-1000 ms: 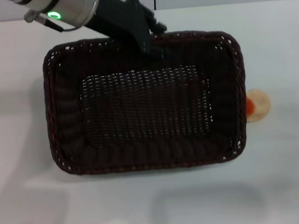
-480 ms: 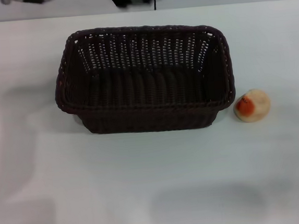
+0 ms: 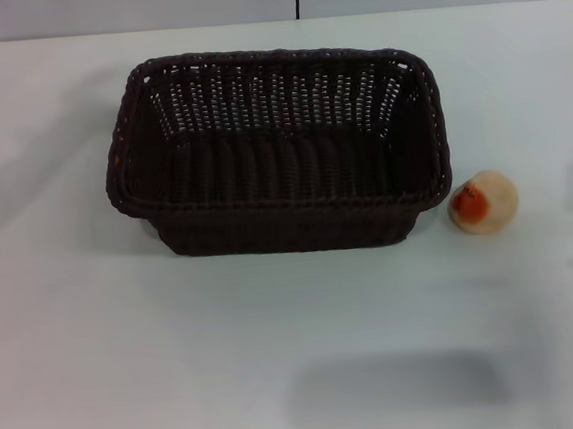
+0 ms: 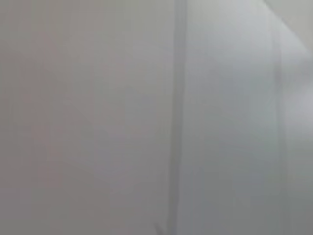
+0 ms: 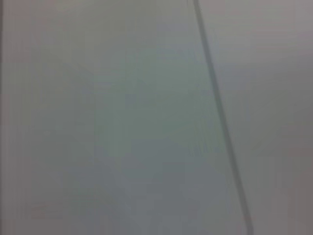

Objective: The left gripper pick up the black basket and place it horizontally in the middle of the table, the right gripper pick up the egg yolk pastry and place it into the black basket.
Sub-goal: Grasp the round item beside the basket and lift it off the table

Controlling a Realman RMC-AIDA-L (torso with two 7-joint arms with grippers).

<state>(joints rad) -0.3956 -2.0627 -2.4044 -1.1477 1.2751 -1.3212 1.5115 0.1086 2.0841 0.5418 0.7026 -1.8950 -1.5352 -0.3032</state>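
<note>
Tabletop (image 3: pixel 279 356): lying white and flat across the head view, carrying both task things.
Black basket (image 3: pixel 277 147): sitting upright near the tabletop's middle, long side running left to right, opening facing up, nothing showing inside.
Egg yolk pastry (image 3: pixel 483 200): resting on the tabletop just beside the basket's right end, outside it, orange-red patch facing the basket.
Left gripper: not showing in any view; jaws cannot be judged.
Right gripper: not showing either; jaws cannot be judged.
Wrist views: showing only plain pale surfaces with a thin dark line.
</note>
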